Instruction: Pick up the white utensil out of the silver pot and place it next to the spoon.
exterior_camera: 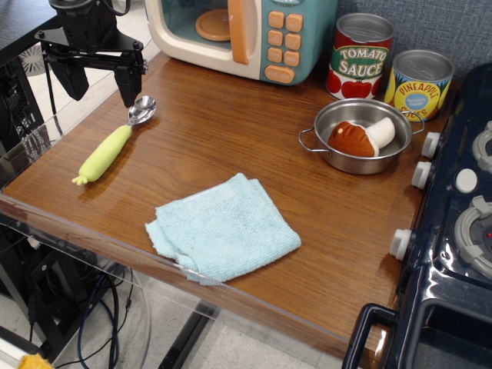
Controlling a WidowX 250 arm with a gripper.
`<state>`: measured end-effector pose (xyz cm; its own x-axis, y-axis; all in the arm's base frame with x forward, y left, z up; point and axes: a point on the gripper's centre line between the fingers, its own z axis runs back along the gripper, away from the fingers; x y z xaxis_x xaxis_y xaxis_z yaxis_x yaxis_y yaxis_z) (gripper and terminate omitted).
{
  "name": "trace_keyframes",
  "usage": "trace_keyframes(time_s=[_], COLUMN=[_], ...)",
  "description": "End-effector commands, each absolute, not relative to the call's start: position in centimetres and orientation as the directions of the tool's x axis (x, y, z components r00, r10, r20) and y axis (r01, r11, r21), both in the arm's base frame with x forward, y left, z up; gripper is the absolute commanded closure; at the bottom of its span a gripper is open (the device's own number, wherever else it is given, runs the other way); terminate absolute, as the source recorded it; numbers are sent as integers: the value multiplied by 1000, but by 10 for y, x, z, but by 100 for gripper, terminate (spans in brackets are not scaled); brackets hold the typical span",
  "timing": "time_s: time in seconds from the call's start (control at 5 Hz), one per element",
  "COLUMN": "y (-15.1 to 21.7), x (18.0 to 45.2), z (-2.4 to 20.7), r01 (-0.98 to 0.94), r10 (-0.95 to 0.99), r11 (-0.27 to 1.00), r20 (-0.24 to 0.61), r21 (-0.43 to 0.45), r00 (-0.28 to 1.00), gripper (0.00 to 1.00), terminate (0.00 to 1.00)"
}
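Your gripper (98, 81) hangs at the far left of the table (223, 131), fingers spread wide and holding nothing, just above the bowl of the spoon (115, 142). The white utensil (363, 137) lies well apart to the right, inside the silver pot (361, 135). Its long axis runs roughly left to right, brown cap leftward, white stem tilted up toward the far right rim. You must cross the whole table. A blue cloth (223, 228) lies nearer the front, clear of that line. Two cans (388, 65) stand just behind the pot; stove knobs (425, 157) crowd its right side.
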<state>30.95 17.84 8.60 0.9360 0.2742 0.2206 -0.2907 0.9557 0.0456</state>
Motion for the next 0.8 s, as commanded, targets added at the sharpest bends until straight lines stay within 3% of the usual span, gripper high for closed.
trace_keyframes(time_s=[0.0, 0.2, 0.6], y=[178, 158, 101], x=[310, 324, 365], z=[86, 89, 95], r01=[-291, -224, -93], r10=[274, 204, 91], r11=[956, 972, 996], r20=[221, 217, 188], r21=[46, 69, 1], r00=[936, 955, 978], gripper=[0, 0, 0], terminate=[0, 0, 0])
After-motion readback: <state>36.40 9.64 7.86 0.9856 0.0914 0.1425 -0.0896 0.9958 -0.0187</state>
